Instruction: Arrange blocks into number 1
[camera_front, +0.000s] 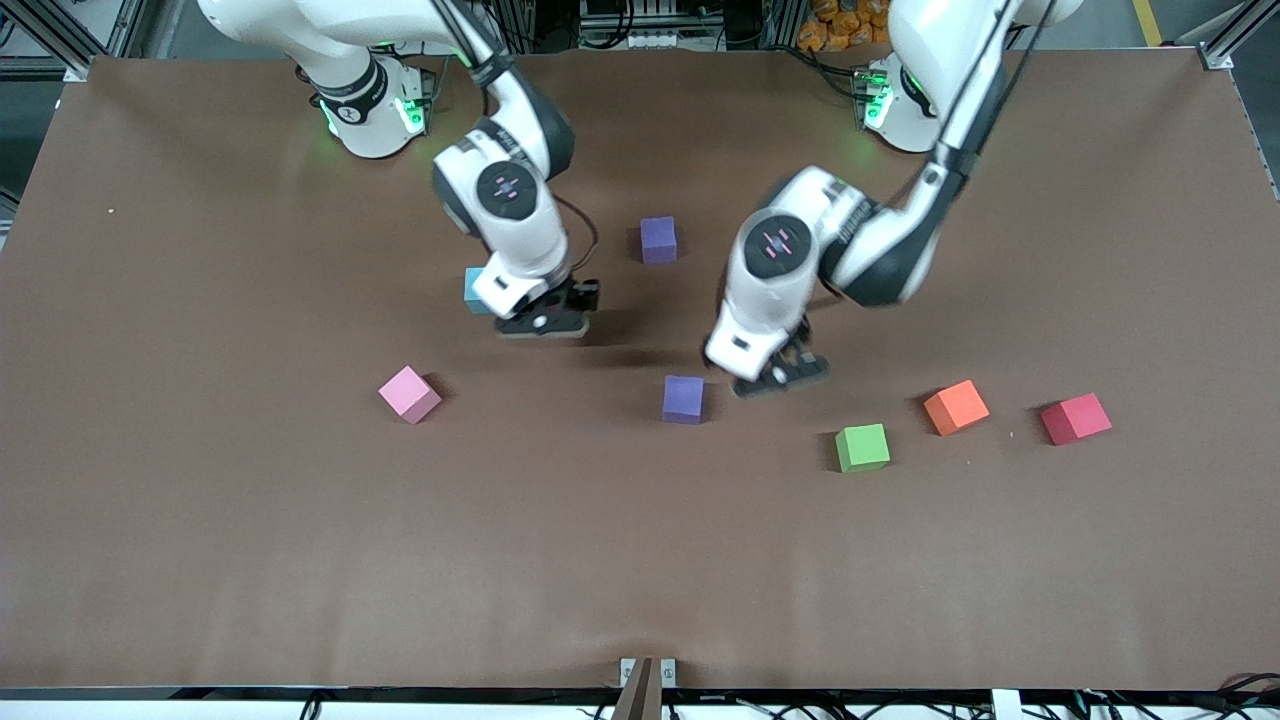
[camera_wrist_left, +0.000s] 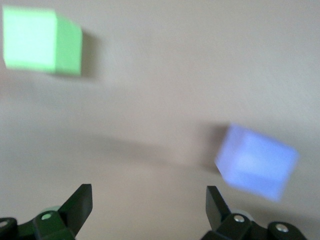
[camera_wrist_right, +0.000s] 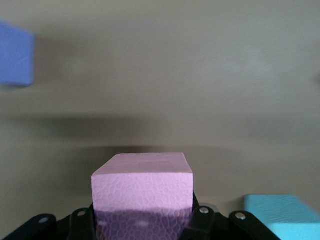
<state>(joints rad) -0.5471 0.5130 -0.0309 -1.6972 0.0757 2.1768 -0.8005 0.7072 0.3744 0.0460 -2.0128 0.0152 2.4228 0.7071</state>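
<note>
My right gripper (camera_front: 545, 322) is low over the table beside the light blue block (camera_front: 474, 289), shut on a pink block (camera_wrist_right: 142, 175). The front view hides this block. The right wrist view also shows the light blue block (camera_wrist_right: 282, 216) and a purple block (camera_wrist_right: 15, 52). My left gripper (camera_front: 780, 375) hangs open and empty next to the nearer purple block (camera_front: 683, 399), with the green block (camera_front: 862, 447) close by. In the left wrist view, bare table lies between its fingertips (camera_wrist_left: 80, 202); the purple block (camera_wrist_left: 257, 162) and green block (camera_wrist_left: 42, 40) lie ahead. Another purple block (camera_front: 657, 240) and a pink block (camera_front: 410, 393) rest apart.
An orange cube (camera_front: 956, 407) and a red cube (camera_front: 1075, 418) sit toward the left arm's end of the brown table (camera_front: 300, 560), beside the green block. The table's edge nearest the front camera carries a small metal bracket (camera_front: 646, 675).
</note>
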